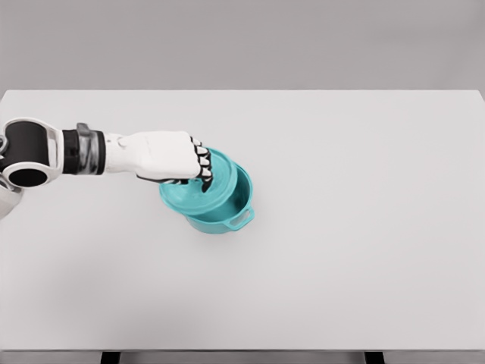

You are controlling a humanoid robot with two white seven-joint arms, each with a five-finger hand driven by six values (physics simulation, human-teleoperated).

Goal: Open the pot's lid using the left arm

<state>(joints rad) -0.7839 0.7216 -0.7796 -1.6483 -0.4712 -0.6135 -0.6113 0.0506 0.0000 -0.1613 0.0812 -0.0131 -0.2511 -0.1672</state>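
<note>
Now left hand (170,157) on tilted lid (216,186), teal pot (227,216) beneath.

No readable text anywhere, no label or brand on the teal pot (220,208), none on its lid (220,178), no numbers on the white left hand (170,155), no signs on the pale worktop (364,227).
</note>
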